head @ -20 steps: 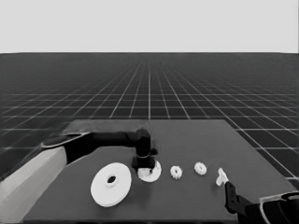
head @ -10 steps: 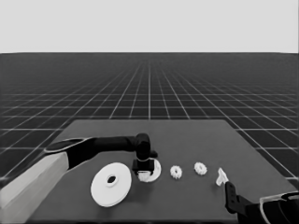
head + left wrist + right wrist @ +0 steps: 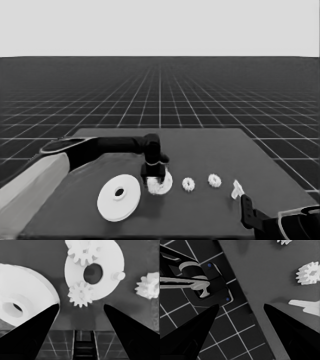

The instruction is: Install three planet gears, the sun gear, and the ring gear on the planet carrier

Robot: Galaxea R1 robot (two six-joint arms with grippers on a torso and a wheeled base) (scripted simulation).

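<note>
Up a shade since a second ago, with the pale forearm raised a little in the lower left corner of the head view: the left gripper (image 3: 153, 179), now hanging directly over the smaller round part (image 3: 110, 257). Fingers spread wide, nothing pinched between them. Judging by that, a gear just let go rather than one about to be picked up.

Nearest, at the lower right corner: the right gripper (image 3: 245, 202), parked at the table's edge, fingers likewise apart and empty. Just beyond it, the thin white piece (image 3: 236, 189), untouched.

To the left at the same depth, lying flat and apart from everything: the larger round part (image 3: 107, 202), not yet needed.

A little farther back, the smaller round part itself, carrying two gears in the left wrist view: one (image 3: 80, 294) at the rim just ahead of the spread fingertips, teeth overhanging the edge, and a second (image 3: 81, 251) on the far side of the centre hole. One bare peg (image 3: 118, 275) waiting for a third. Whether the rim gear sits fully down on its peg, not possible to tell.

In a row to the right, two loose gears (image 3: 188, 184) (image 3: 214, 180) on the dark table (image 3: 210, 145), well apart from each other.

By this reckoning, roughly halfway: two gears placed, two more and the larger round part to go, with the nearer loose gear the likely next pickup.
</note>
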